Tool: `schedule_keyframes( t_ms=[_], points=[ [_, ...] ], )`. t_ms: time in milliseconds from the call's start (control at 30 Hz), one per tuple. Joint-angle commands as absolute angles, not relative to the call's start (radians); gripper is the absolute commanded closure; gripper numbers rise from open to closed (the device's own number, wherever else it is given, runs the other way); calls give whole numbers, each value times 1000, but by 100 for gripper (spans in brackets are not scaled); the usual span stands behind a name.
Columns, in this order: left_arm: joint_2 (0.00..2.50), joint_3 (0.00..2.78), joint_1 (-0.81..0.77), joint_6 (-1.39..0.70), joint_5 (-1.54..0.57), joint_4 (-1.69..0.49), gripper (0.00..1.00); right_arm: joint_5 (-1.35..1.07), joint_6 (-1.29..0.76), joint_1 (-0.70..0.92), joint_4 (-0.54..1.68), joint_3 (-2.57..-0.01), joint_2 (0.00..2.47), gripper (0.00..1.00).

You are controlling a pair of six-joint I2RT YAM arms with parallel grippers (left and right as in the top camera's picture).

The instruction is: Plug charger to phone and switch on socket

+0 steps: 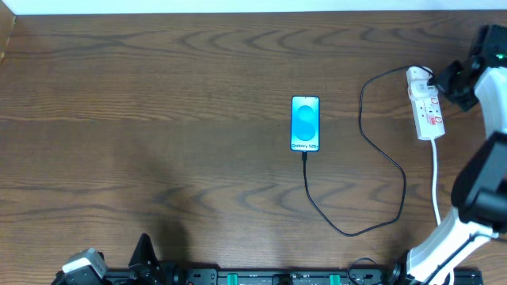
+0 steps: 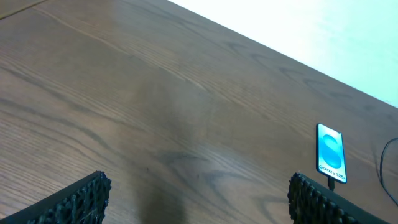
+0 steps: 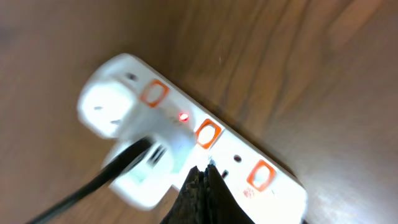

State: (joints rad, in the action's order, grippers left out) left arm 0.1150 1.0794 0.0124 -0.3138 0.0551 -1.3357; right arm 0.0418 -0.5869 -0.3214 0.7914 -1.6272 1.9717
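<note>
Reach favoured the right arm: its right gripper [image 3: 202, 177], fingers pressed together into one black tip, hung over the narrow white power strip [image 1: 426, 111], between the middle and the end orange-framed switches [image 3: 208, 132]. Whether the tip touched the plastic could not be told. The strip lay at the 3 o'clock side of the brown wood-grain table [image 1: 158, 119], its long axis running roughly 12 to 6. A white plug head [image 3: 146, 171] sat in it, and a small red lamp [image 3: 184, 116] glowed, suggesting power was on. The slim blue-screened smartphone [image 1: 305, 123] lay near centre, with the thin black charger cable [image 1: 348, 234] entering its 6 o'clock end. The left gripper [image 2: 198, 202], fingers wide apart and empty, sat far off at 7 o'clock.
</note>
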Motion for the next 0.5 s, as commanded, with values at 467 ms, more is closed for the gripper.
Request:
schedule_keyframes(
  t_ms=[467],
  points=[
    [4,1118,19,-311,61,-1378,9,-51,-636,-229,751,-1636,1238,99]
  ],
)
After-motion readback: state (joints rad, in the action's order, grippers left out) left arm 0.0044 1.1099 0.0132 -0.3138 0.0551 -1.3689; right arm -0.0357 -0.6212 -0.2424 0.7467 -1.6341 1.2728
